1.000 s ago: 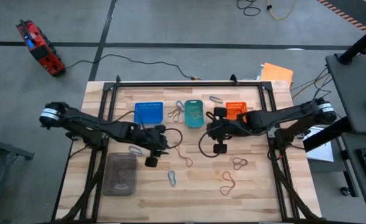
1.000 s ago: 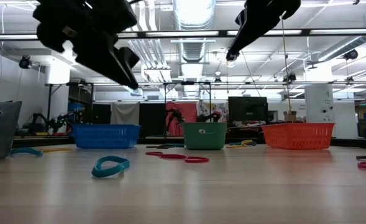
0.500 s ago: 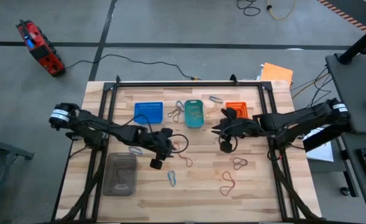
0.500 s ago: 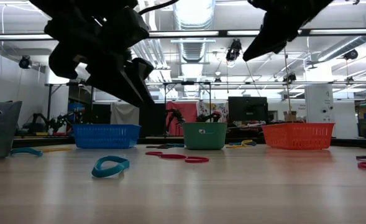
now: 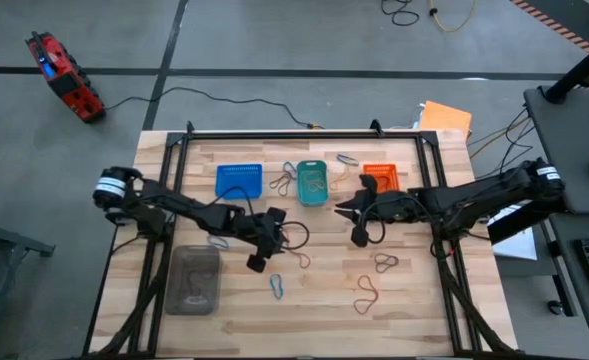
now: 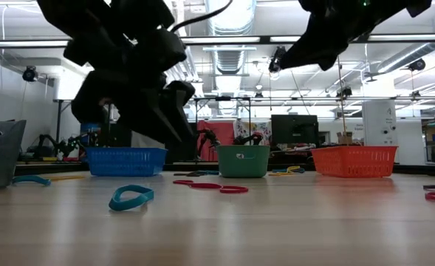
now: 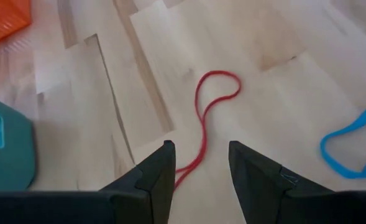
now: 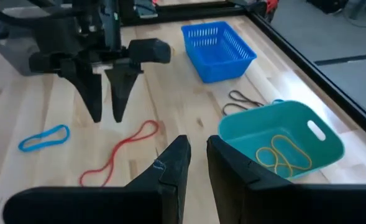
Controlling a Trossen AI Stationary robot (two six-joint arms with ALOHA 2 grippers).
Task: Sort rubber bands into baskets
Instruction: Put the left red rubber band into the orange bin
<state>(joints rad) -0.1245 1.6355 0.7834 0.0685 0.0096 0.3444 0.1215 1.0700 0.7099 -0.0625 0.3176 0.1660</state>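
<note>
Three baskets stand in a row at the table's far side: blue (image 5: 239, 181), teal (image 5: 312, 183), which holds tan rubber bands (image 8: 282, 152), and orange (image 5: 379, 178). A long red rubber band (image 7: 202, 118) lies flat on the wood near the table's middle. My left gripper (image 7: 201, 146) hangs open just above it, pointing slantwise down, one finger on either side of the band's line, clear of the table (image 6: 224, 222). My right gripper (image 8: 197, 142) hovers higher, near the teal basket, its fingers a narrow gap apart with nothing between them.
A blue band (image 7: 350, 146) lies near the red one. Dark bands (image 8: 248, 99) lie between the blue and teal baskets. More red bands (image 5: 384, 262) lie at the near right. A clear grey container (image 5: 194, 280) stands at the near left.
My left gripper has gone toward the table's right edge and down, and now stands over the red band. My right arm has drawn back a little toward the right edge, and its gripper has turned.
</note>
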